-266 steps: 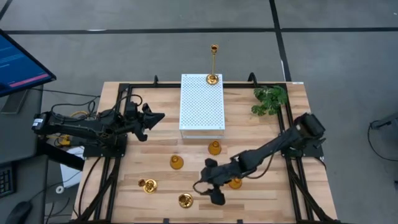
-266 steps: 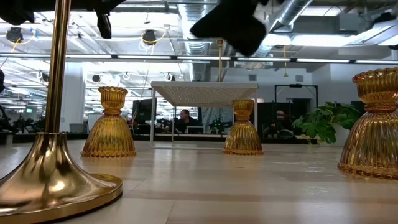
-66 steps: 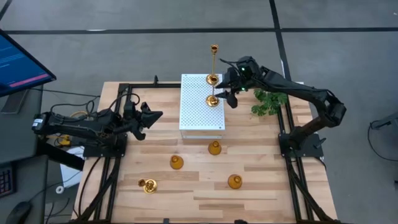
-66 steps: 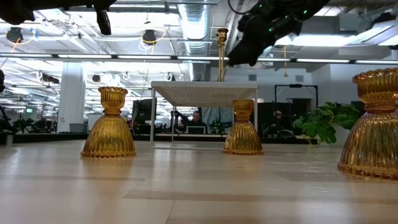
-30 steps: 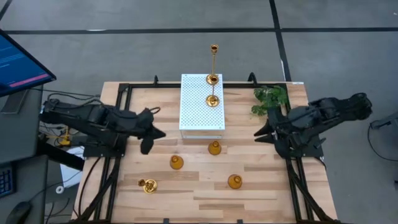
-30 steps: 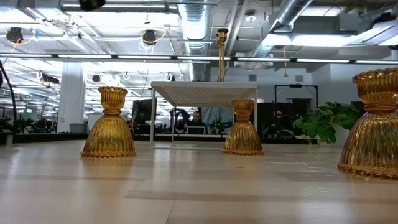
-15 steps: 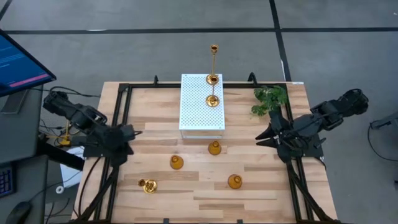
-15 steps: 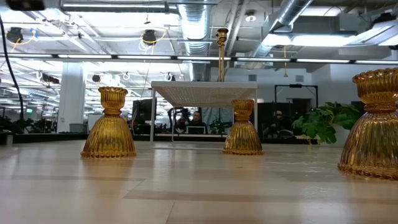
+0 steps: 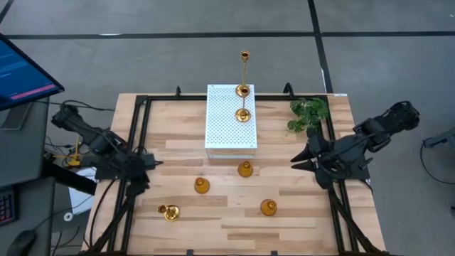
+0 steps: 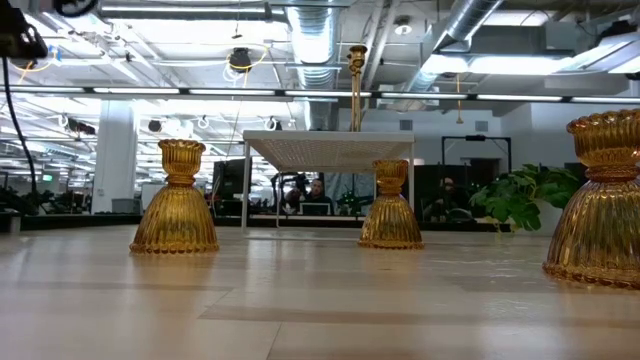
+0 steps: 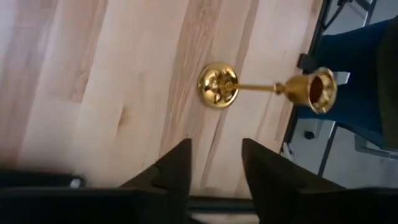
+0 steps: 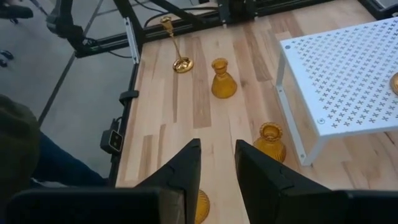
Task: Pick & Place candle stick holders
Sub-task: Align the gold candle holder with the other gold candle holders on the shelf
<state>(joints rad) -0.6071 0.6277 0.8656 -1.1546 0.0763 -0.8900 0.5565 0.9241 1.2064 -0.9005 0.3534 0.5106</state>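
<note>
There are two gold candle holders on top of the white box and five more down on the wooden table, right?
Almost. The high view does show two gold candle holders on the white box, but only four stand on the wooden table: three squat ones and a thin-stemmed one near the front left. Four, not five.

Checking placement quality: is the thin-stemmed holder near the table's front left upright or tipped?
Upright. The thin-stemmed holder stands on its round base on the table; the right wrist view shows its stem rising.
</note>
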